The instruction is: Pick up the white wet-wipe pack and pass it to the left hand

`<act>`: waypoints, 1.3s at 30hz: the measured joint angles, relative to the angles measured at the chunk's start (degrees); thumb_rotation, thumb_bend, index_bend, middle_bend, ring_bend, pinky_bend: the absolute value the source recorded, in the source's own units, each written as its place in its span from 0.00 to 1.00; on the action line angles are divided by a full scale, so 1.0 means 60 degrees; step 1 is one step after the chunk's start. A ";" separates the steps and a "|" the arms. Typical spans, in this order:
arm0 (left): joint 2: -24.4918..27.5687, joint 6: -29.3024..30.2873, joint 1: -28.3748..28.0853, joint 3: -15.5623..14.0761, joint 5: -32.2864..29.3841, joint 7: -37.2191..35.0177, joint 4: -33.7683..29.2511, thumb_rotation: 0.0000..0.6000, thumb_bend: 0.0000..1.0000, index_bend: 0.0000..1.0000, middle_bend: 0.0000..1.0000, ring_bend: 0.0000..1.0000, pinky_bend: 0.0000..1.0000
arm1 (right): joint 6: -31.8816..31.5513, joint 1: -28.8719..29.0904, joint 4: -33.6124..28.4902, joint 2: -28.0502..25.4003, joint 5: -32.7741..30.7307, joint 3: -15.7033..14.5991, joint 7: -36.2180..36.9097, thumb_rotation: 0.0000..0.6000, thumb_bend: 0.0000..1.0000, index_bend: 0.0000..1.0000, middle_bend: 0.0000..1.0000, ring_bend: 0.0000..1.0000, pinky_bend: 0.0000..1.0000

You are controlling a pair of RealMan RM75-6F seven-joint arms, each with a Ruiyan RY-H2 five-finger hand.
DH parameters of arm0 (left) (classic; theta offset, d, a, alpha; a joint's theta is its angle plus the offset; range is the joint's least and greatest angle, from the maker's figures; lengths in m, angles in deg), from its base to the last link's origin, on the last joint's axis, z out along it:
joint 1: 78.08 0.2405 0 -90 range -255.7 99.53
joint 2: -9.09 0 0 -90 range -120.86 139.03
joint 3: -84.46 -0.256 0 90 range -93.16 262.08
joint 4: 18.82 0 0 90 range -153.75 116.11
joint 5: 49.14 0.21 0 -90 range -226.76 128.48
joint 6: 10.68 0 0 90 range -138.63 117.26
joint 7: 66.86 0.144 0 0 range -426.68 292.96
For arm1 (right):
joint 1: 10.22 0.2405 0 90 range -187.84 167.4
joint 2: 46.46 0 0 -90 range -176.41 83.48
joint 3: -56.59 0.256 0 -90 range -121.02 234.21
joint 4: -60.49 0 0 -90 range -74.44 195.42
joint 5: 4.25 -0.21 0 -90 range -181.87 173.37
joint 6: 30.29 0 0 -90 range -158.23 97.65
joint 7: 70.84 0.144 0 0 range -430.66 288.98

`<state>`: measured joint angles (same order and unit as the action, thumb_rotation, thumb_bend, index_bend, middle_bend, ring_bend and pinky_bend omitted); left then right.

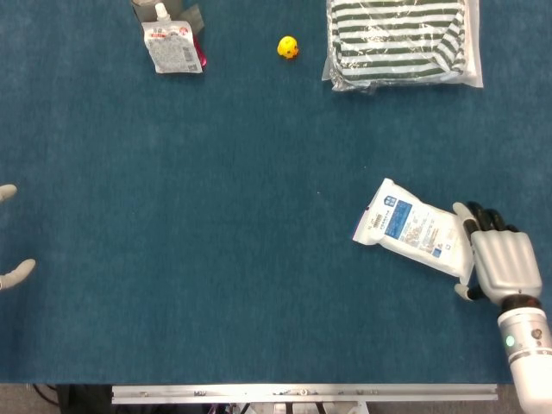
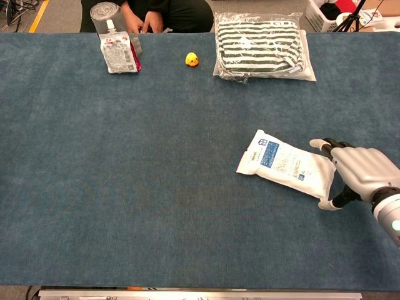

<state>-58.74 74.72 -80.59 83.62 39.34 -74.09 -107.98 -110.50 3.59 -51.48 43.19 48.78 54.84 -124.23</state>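
The white wet-wipe pack (image 1: 416, 239) (image 2: 288, 169) with a blue label lies flat on the blue table at the right. My right hand (image 1: 500, 261) (image 2: 360, 172) sits at the pack's right end, its fingers spread around that edge and its thumb at the near corner; the pack still rests on the table. Only two fingertips (image 1: 17, 274) of my left hand (image 1: 9, 233) show at the far left edge of the head view, spread apart and holding nothing. The chest view does not show the left hand.
A striped cloth in a clear bag (image 1: 402, 41) (image 2: 262, 52) lies at the back right. A small yellow duck (image 1: 288, 47) (image 2: 192, 59) sits at the back middle. A white spouted pouch (image 1: 173, 47) (image 2: 119, 52) stands at the back left.
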 measured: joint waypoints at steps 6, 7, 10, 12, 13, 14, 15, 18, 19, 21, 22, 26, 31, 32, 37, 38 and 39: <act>0.0001 0.0016 0.0018 -0.0001 -0.0013 -0.0065 0.0025 1.00 0.13 0.21 0.27 0.23 0.43 | 0.0042 0.0092 0.0293 0.0357 -0.0185 0.0144 0.0170 1.00 0.00 0.10 0.10 0.11 0.29; 0.0004 0.0017 0.0023 -0.0006 -0.0014 -0.0069 0.0027 1.00 0.13 0.21 0.27 0.23 0.43 | 0.0051 0.0105 0.0340 0.0405 -0.0204 0.0161 0.0202 1.00 0.00 0.10 0.10 0.11 0.29; 0.0007 0.0014 0.0036 -0.0023 -0.0016 -0.0082 0.0033 1.00 0.13 0.21 0.27 0.23 0.43 | 0.0082 0.0138 0.0487 0.0546 -0.0262 0.0208 0.0326 1.00 0.00 0.10 0.11 0.11 0.29; 0.0000 0.0009 0.0042 -0.0027 -0.0023 -0.0089 0.0041 1.00 0.13 0.21 0.27 0.23 0.43 | 0.0096 0.0158 0.0581 0.0625 -0.0299 0.0228 0.0385 1.00 0.00 0.10 0.12 0.11 0.30; -0.0002 0.0009 0.0043 -0.0027 -0.0025 -0.0093 0.0045 1.00 0.13 0.21 0.27 0.23 0.43 | 0.0103 0.0165 0.0617 0.0655 -0.0312 0.0236 0.0419 1.00 0.00 0.10 0.12 0.12 0.30; -0.0005 0.0008 0.0043 -0.0026 -0.0027 -0.0094 0.0049 1.00 0.13 0.21 0.27 0.23 0.43 | 0.0109 0.0172 0.0656 0.0681 -0.0319 0.0242 0.0450 1.00 0.00 0.10 0.13 0.13 0.31; -0.0007 0.0007 0.0042 -0.0023 -0.0028 -0.0097 0.0052 1.00 0.13 0.21 0.27 0.23 0.43 | 0.0116 0.0180 0.0706 0.0711 -0.0321 0.0248 0.0496 1.00 0.00 0.10 0.15 0.15 0.32; -0.0011 0.0018 0.0049 -0.0024 -0.0024 -0.0100 0.0057 1.00 0.13 0.21 0.27 0.23 0.43 | 0.0120 0.0186 0.0817 0.0776 -0.0294 0.0262 0.0645 1.00 0.00 0.10 0.18 0.21 0.35; -0.0012 0.0018 0.0051 -0.0025 -0.0025 -0.0103 0.0058 1.00 0.13 0.21 0.27 0.23 0.43 | 0.0116 0.0184 0.0853 0.0795 -0.0274 0.0265 0.0695 1.00 0.00 0.10 0.19 0.24 0.37; -0.0021 0.0012 0.0055 -0.0030 -0.0029 -0.0100 0.0067 1.00 0.13 0.21 0.27 0.23 0.43 | 0.0109 0.0181 0.0928 0.0831 -0.0245 0.0268 0.0795 1.00 0.00 0.10 0.21 0.28 0.39; -0.0024 0.0013 0.0057 -0.0032 -0.0030 -0.0102 0.0071 1.00 0.13 0.21 0.27 0.23 0.43 | 0.0111 0.0180 0.0949 0.0839 -0.0241 0.0269 0.0829 1.00 0.00 0.11 0.23 0.30 0.41; -0.0039 -0.0005 0.0063 -0.0038 -0.0046 -0.0110 0.0084 1.00 0.13 0.21 0.27 0.23 0.43 | 0.0140 0.0180 0.1003 0.0857 -0.0251 0.0282 0.0971 1.00 0.00 0.14 0.29 0.36 0.47; -0.0044 -0.0031 0.0066 -0.0049 -0.0057 -0.0104 0.0087 1.00 0.13 0.21 0.27 0.23 0.43 | 0.0103 0.0145 0.1179 0.0923 -0.0043 0.0288 0.1267 1.00 0.00 0.20 0.38 0.45 0.55; -0.0047 -0.0033 0.0067 -0.0049 -0.0060 -0.0101 0.0090 1.00 0.13 0.21 0.27 0.23 0.44 | 0.0091 0.0135 0.1224 0.0939 0.0026 0.0283 0.1332 1.00 0.00 0.21 0.38 0.45 0.55; -0.0056 -0.0050 0.0068 -0.0046 -0.0080 -0.0111 0.0100 1.00 0.13 0.21 0.27 0.23 0.44 | 0.0043 0.0095 0.1384 0.0989 0.0433 0.0229 0.1604 1.00 0.00 0.25 0.42 0.49 0.58; -0.0056 -0.0052 0.0069 -0.0047 -0.0080 -0.0113 0.0101 1.00 0.13 0.21 0.27 0.23 0.44 | 0.0035 0.0088 0.1402 0.0993 0.0499 0.0220 0.1653 1.00 0.00 0.26 0.42 0.50 0.59; -0.0058 -0.0055 0.0070 -0.0051 -0.0079 -0.0117 0.0108 1.00 0.13 0.21 0.27 0.23 0.44 | 0.0024 0.0080 0.1419 0.0996 0.0594 0.0207 0.1713 1.00 0.00 0.27 0.43 0.50 0.60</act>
<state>-59.08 74.39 -80.17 83.32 38.86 -74.79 -107.33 -110.35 4.07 -42.97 49.17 52.34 56.09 -113.96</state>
